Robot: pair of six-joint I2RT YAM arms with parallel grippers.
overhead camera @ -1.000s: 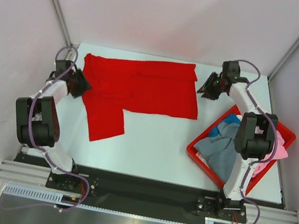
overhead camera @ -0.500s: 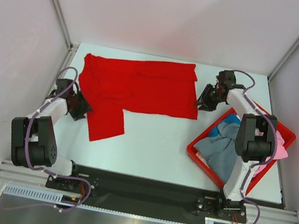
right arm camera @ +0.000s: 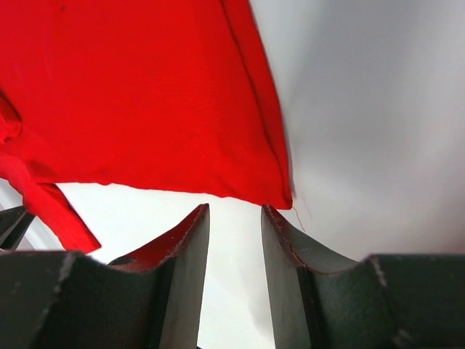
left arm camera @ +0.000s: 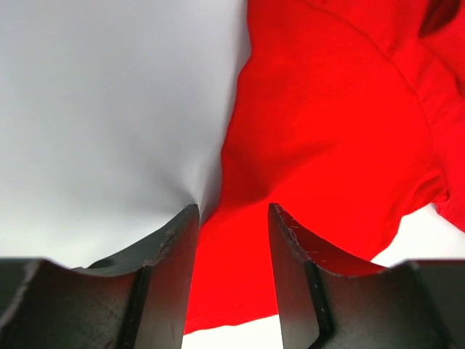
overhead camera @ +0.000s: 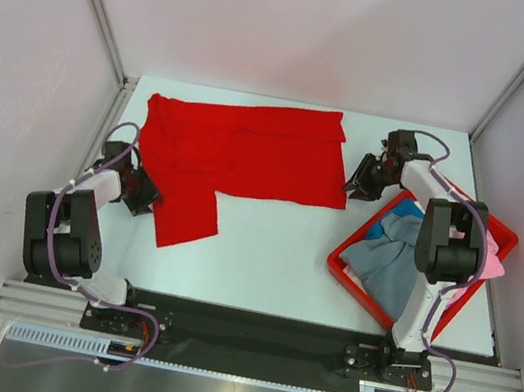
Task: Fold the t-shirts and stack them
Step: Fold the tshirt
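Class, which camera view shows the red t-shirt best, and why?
The top external view: the red t-shirt shows its whole outline there. The left wrist view catches only a patch along one edge; the right wrist view a large part, but not all.

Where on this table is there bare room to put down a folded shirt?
The widest bare patch of table is near the front, between the lower flap of the red t-shirt and the red bin. A smaller patch lies in the far right corner behind the bin. Crowded: the far left, under the shirt.
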